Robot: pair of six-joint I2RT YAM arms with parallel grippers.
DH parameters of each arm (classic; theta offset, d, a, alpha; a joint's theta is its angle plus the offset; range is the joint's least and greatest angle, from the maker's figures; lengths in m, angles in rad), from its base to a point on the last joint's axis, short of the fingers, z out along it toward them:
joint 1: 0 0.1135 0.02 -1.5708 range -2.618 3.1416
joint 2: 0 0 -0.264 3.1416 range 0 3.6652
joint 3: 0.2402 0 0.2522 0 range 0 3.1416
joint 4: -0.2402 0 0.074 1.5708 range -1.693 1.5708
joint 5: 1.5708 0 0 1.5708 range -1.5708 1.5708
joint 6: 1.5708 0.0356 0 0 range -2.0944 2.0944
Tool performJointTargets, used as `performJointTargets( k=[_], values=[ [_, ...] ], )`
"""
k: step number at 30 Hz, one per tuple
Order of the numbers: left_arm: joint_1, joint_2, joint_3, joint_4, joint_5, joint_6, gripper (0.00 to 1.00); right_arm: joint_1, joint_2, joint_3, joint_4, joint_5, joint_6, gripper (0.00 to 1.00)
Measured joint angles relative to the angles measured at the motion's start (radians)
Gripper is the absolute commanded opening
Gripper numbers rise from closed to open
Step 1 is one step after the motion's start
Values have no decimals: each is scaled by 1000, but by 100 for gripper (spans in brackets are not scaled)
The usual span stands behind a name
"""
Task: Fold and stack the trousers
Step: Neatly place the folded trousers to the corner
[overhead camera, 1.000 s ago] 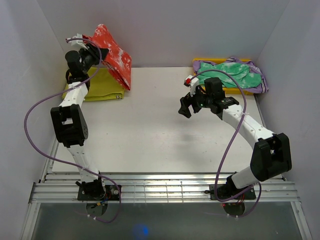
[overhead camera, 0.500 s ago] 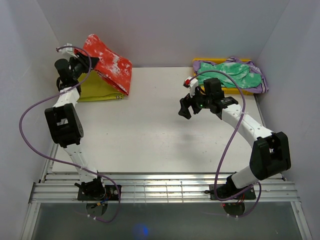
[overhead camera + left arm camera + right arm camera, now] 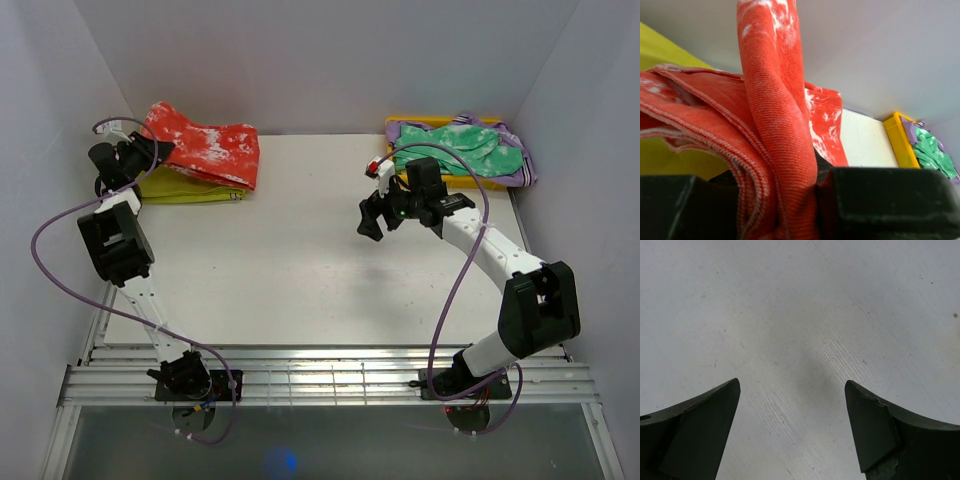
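Note:
The red-orange trousers (image 3: 205, 152) with white blotches, folded into a bundle, hang from my left gripper over the yellow cloth (image 3: 190, 186) at the back left of the table. My left gripper (image 3: 150, 152) is shut on their left end. In the left wrist view the trousers (image 3: 772, 125) fill the left and middle of the frame and a thick fold of them is pinched between the jaws. My right gripper (image 3: 372, 215) is open and empty above the bare table, right of centre. The right wrist view shows both fingertips (image 3: 705, 417) spread wide over the white surface.
A green white-mottled garment (image 3: 465, 145) lies on purple cloth in a yellow tray at the back right corner. White walls enclose the table on the left, back and right. A metal rail (image 3: 320, 380) runs along the near edge.
My left gripper has swung left and down towards the left wall, laying the trousers from a raised tilt down over the yellow cloth. The right arm has barely moved.

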Motion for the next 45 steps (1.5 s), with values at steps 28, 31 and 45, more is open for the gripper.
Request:
performJointTargets(
  k=[28,31,45],
  values=[
    [47,-35,130,-547,-406,417,98,0,-6,66,-84,3,-55,90],
    [47,-129,101,-618,-435,483,98,-1,-25,66,-105,20,-71,90],
    [-180,-628,-57,-1121,-384,852,98,-259,-195,-84,-216,56,-122,90]
  ],
)
